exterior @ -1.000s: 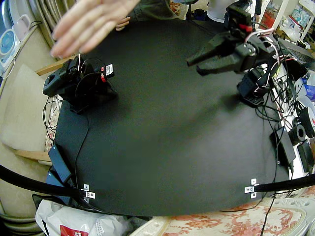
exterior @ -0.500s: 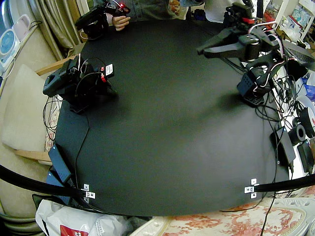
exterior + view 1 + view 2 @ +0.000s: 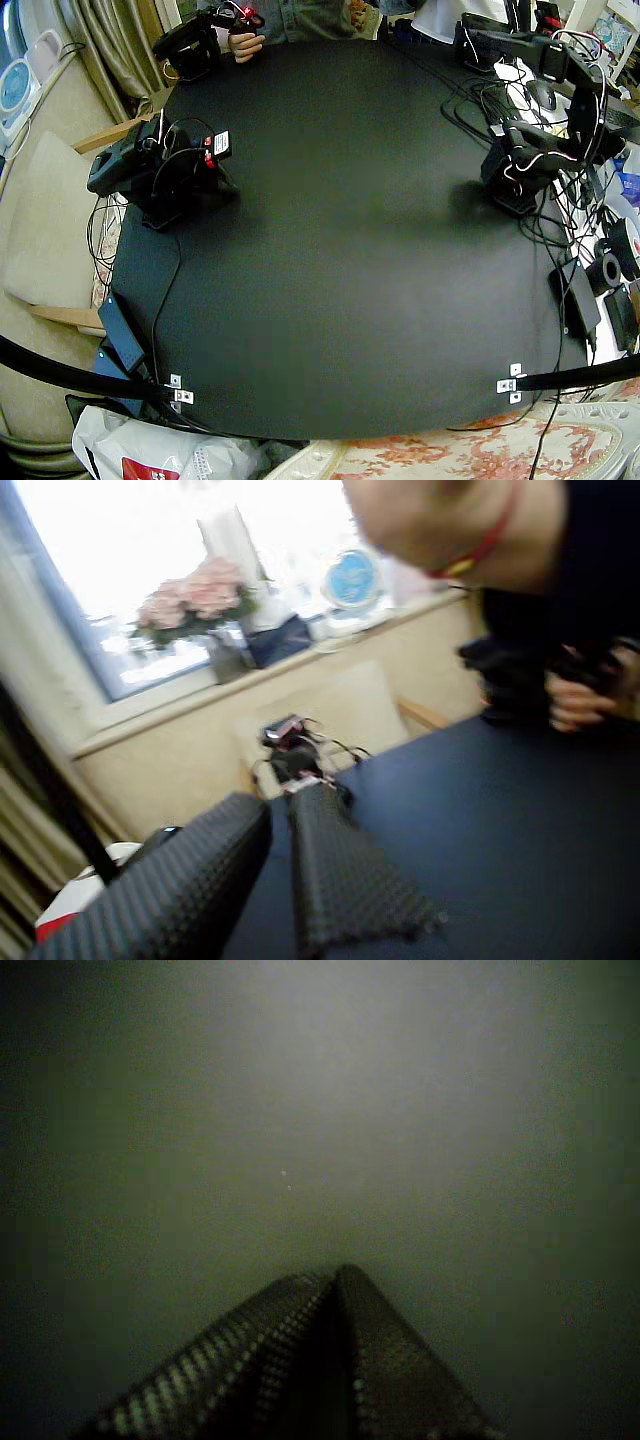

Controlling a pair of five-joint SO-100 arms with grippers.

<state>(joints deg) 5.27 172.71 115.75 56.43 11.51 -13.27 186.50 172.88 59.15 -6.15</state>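
Note:
My left arm (image 3: 520, 160) stands raised, and its gripper (image 3: 478, 44) reaches level toward my right arm, high above the black mat (image 3: 340, 260). In a wrist view the left gripper (image 3: 280, 802) has its dotted fingers (image 3: 340, 870) drawn together on nothing. Past them that view shows my right arm (image 3: 295, 758) across the mat. The right arm (image 3: 160, 170) lies folded low at the mat's edge. Its gripper (image 3: 335, 1275) is shut, empty and pointed at the dark mat close below. No loose object lies on the mat.
A person sits at the far edge, one hand (image 3: 243, 42) on a controller, and their arm (image 3: 575, 695) also shows in a wrist view. Cables and electronics (image 3: 595, 265) crowd the edge by the left arm. A power brick (image 3: 120, 335) and bags (image 3: 130, 455) lie near the front corner.
The hand that swept over the right arm has gone. My left arm has lifted, and the jaws have gone from open to shut.

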